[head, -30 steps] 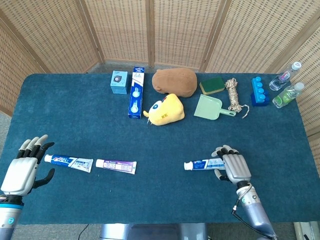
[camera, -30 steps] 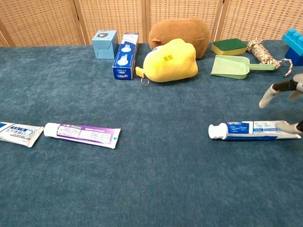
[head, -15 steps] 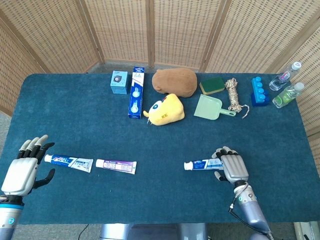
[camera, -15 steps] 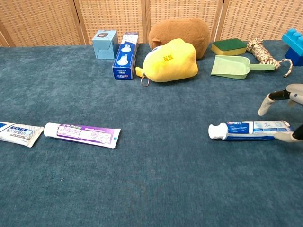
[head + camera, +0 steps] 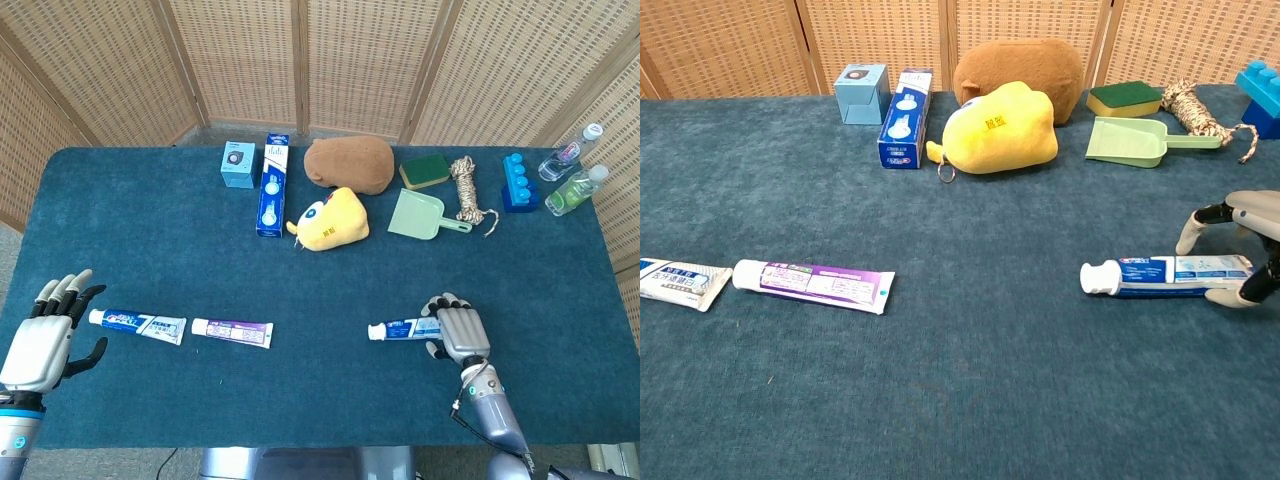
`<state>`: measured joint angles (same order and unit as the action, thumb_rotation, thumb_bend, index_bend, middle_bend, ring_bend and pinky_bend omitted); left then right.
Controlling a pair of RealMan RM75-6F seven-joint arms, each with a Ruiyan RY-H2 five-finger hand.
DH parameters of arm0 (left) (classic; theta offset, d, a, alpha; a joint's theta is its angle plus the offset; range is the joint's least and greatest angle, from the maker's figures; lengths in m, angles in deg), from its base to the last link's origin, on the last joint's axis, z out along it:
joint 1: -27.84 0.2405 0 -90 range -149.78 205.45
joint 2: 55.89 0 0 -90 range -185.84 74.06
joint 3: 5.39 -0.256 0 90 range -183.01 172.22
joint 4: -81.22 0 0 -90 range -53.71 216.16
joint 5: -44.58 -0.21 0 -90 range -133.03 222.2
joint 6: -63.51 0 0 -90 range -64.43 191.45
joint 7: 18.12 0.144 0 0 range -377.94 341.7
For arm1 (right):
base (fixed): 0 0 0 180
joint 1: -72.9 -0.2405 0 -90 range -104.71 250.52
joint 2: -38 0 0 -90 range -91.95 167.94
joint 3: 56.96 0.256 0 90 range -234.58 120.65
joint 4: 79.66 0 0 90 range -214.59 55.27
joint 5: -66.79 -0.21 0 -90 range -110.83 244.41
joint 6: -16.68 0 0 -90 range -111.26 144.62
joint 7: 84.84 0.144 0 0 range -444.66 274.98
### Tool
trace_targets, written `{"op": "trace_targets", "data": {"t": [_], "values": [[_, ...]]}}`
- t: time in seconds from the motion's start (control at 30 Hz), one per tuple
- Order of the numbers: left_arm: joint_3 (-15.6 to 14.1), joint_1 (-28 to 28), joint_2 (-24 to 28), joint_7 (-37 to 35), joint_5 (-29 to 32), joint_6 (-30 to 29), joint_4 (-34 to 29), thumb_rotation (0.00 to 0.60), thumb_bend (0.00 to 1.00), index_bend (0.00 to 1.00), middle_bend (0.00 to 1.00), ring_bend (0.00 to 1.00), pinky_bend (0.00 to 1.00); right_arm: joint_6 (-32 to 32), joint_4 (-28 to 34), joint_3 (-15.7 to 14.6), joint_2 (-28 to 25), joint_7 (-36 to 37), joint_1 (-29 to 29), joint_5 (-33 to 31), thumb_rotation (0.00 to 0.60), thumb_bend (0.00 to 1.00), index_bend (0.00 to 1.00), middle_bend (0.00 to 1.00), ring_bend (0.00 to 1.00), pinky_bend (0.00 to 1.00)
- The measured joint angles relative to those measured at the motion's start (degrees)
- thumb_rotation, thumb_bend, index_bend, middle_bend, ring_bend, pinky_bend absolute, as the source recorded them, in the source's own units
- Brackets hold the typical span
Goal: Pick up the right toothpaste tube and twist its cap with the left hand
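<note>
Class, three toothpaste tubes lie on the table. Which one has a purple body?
The purple toothpaste tube, middle of the three. The left tube and the right tube by the right hand are blue and white.

The middle of the blue counter is bare cloth, a wide open strip from left to right in the frame. Along the upper part of the frame sits a row of things that block the way: a small blue box, a long blue box, a brown plush, a yellow plush, a green dustpan, a rope. At the lower left, two tubes lie end to end near the left hand
</note>
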<state>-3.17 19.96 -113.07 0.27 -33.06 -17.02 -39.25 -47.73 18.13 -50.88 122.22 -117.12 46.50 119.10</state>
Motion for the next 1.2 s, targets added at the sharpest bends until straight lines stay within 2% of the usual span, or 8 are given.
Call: {"op": "trace_targets", "data": {"t": [0.2, 0.37, 0.43, 0.5, 0.63, 0.8, 1.03, 1.2], "values": [[-0.13, 0.09, 0.14, 0.01, -0.32, -0.32, -0.15, 0.6, 0.33, 0.15, 0.05, 0.0, 0.0, 0.43, -0.59, -0.15, 0.31, 0.43, -0.46, -0.26, 0.6, 0.31, 0.38, 0.23, 0.11, 0.2], [-0.26, 0.25, 0.23, -0.01, -0.46, -0.63, -0.26, 0.6, 0.33, 0.15, 0.04, 0.0, 0.0, 1.52, -1.01, -0.03, 0.68, 0.82, -1.18, -1.01, 0.6, 0.33, 0.47, 0.25, 0.14, 0.2], [-0.35, 0.38, 0.35, 0.0, -0.63, -0.86, -0.34, 0.6, 0.33, 0.15, 0.04, 0.0, 0.0, 2.04, -1.2, 0.07, 0.86, 0.9, -1.54, -1.35, 0.6, 0.36, 0.53, 0.29, 0.17, 0.21], [-0.41, 0.57, 0.5, -0.03, -0.79, -1.2, -0.44, 0.6, 0.33, 0.15, 0.04, 0.0, 0.0, 2.75, -1.34, 0.34, 1.07, 1.4, -1.98, -1.58, 0.6, 0.39, 0.59, 0.35, 0.23, 0.26], [-0.55, 1.19, 0.81, -0.37, -1.5, -2.33, -0.62, 0.6, 0.33, 0.15, 0.04, 0.0, 0.0, 3.68, -1.48, 1.04, 1.13, 3.09, -2.67, -1.35, 0.6, 0.49, 0.73, 0.49, 0.38, 0.41], [-0.96, 1.76, 1.19, -0.71, -2.4, -2.94, -0.93, 0.6, 0.33, 0.15, 0.04, 0.0, 0.0, 4.77, -1.52, 1.58, 0.41, 6.29, -2.92, -0.57, 0.6, 0.57, 0.82, 0.58, 0.49, 0.56], [-1.39, 2.15, 1.54, -0.82, -3.54, -3.27, -1.74, 0.6, 0.33, 0.15, 0.04, 0.0, 0.0, 7.17, -1.36, 1.9, -1.1, 12.9, -2.57, 0.77, 0.6, 0.63, 0.88, 0.65, 0.57, 0.64], [-1.37, 1.67, 1.8, -0.97, -3.65, -2.29, -2.16, 0.6, 0.33, 0.15, 0.05, 0.0, 0.0, 9.54, -0.8, 2.57, -2.72, 21.38, -1.78, 3.02, 0.6, 0.64, 0.91, 0.68, 0.62, 0.69]]}}
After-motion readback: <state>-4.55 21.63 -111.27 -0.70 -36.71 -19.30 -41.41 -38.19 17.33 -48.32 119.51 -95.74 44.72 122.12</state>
